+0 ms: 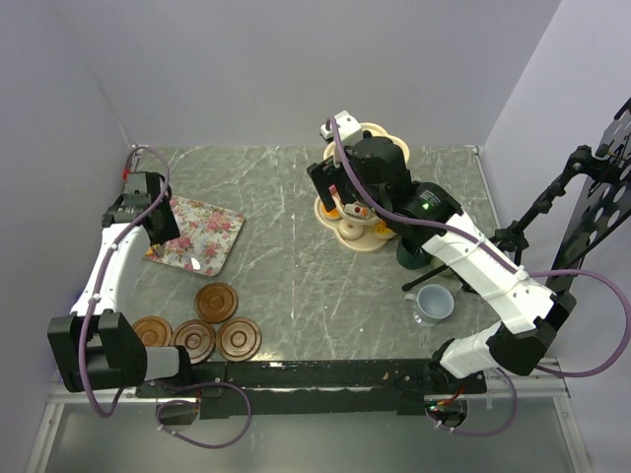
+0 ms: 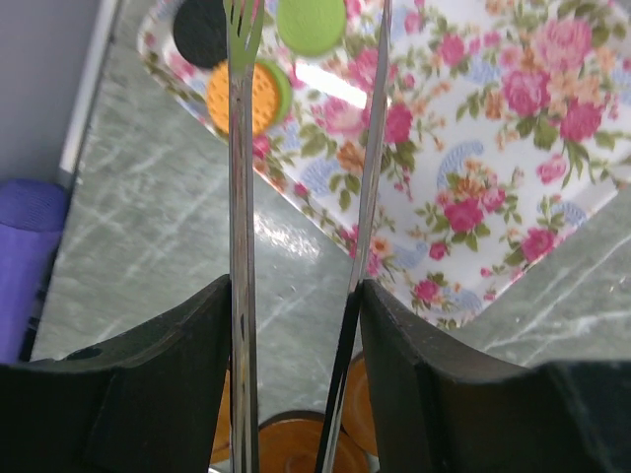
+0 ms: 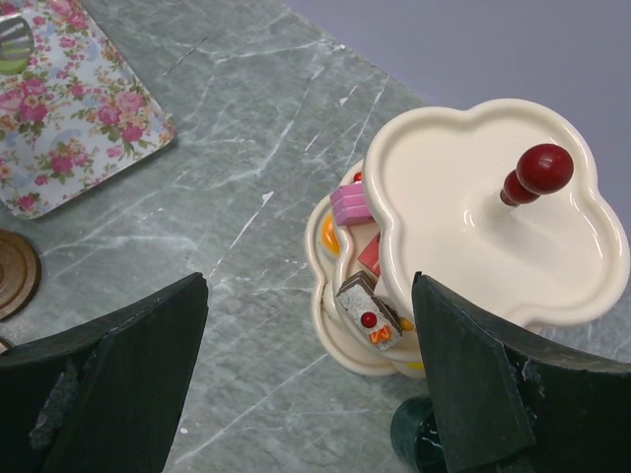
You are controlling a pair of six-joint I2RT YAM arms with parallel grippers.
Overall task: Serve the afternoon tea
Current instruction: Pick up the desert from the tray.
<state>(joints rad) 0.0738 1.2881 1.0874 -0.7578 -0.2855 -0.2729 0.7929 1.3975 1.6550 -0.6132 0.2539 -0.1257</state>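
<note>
1. A robot lab cell.
2. Plain lilac walls [image 1: 296, 69] stand behind the right tool [image 1: 335, 200] and beside the left tool [image 1: 166, 235].
3. Cabled arms [image 1: 473, 261] bolted to the bench [image 1: 286, 217]; black stand [image 1: 552, 197] right of the right tool.

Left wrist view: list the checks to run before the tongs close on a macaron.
1. Left jaws clamped on the tongs: ok.
2. Tong arms spread apart: ok.
3. Green macaron between the tips: cannot tell; the left tong arm overlaps the orange macaron.
4. Floral tray lying flat: ok.
5. Right jaws open above the three-tier stand: ok.
6. Stand's top tier bare for cakes: ok.
</note>
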